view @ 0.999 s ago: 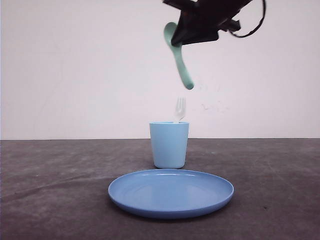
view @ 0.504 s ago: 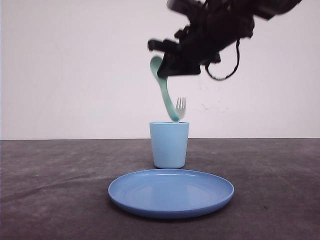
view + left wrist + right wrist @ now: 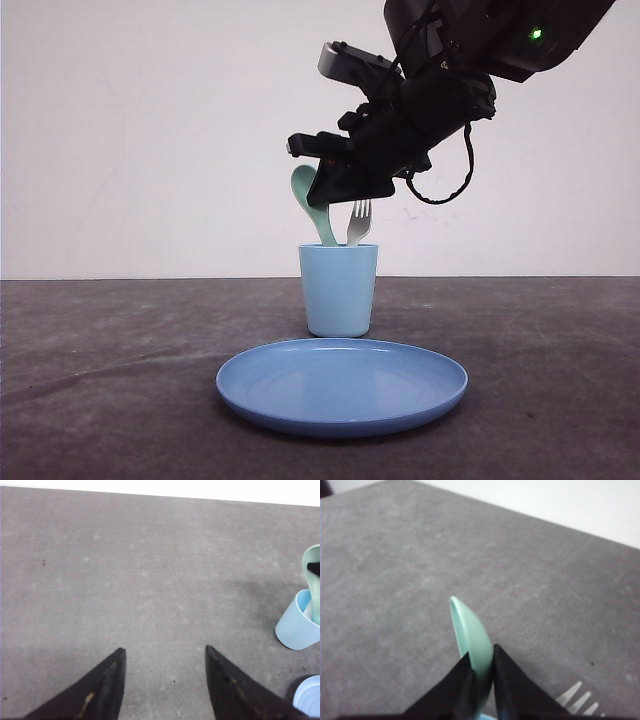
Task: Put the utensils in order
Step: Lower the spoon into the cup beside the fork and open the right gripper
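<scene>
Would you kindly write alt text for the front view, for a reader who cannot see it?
The right gripper holds a mint-green plastic spoon, its handle lowered into a light blue cup beside a small white plastic fork standing tines up. A round blue plate lies empty on the dark grey table in front of the cup.

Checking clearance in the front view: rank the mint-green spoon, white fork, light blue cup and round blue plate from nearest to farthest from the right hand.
1. Mint-green plastic spoon, gripped in the right hand.
2. White plastic fork, just below, standing in the cup.
3. Light blue cup, underneath.
4. Round blue plate, lowest, in front.
</scene>
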Controlling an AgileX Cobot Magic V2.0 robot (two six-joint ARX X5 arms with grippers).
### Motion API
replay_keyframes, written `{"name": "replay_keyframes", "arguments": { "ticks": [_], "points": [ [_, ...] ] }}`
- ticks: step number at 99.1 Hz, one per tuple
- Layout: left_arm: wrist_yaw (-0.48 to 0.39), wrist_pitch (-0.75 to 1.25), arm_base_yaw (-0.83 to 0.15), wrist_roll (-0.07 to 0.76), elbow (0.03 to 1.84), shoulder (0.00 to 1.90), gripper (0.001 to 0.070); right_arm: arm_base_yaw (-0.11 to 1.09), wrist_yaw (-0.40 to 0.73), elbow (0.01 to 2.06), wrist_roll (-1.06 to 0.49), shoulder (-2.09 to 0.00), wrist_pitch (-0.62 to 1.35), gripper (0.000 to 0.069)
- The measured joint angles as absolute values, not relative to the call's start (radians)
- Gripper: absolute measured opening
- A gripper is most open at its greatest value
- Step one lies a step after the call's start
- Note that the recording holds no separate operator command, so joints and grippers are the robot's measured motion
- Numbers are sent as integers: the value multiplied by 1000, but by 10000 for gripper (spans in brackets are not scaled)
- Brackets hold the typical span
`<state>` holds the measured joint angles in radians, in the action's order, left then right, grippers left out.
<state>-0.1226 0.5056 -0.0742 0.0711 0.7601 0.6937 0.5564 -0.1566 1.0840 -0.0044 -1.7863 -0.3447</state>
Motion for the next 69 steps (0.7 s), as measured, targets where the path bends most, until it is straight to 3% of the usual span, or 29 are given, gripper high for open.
{"name": "replay_keyframes", "arguments": {
  "ticks": [39,59,69],
  "points": [
    [-123,497,-74,71,760,694,300,558,-157,1084,-30,-1787,-296,42],
    [-123,497,-74,71,760,693,300,564,-157,1084,-30,-1787,-295,244],
    [-123,497,-74,71,760,693,300,566,-157,1084,-30,-1787,-295,286]
  ]
}}
